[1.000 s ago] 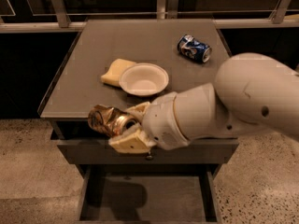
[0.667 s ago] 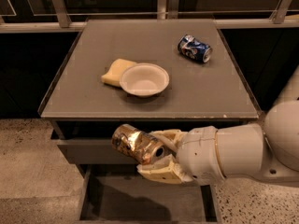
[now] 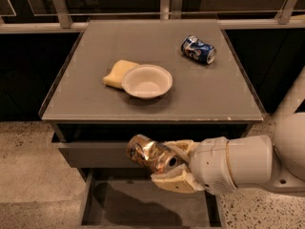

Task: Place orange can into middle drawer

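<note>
Lower centre of frame, just below the table's front edge: the gripper (image 3: 167,166) reaches in from the right on a bulky white arm. Its two cream fingers (image 3: 175,181) pinch the orange can (image 3: 147,154), one above and one below. The can lies near horizontal, its right end clamped between the pads and its dented left end poking out past them. It hangs over the middle drawer (image 3: 86,199), which is pulled out with a bare floor, probably to receive it. The can is not touching the drawer. The sideways hold likely suits a low release. A white bowl (image 3: 147,81), a yellow sponge (image 3: 116,73) and a blue-and-white can (image 3: 198,49) sit on the tabletop, the bowl against the sponge and the can apart.
</note>
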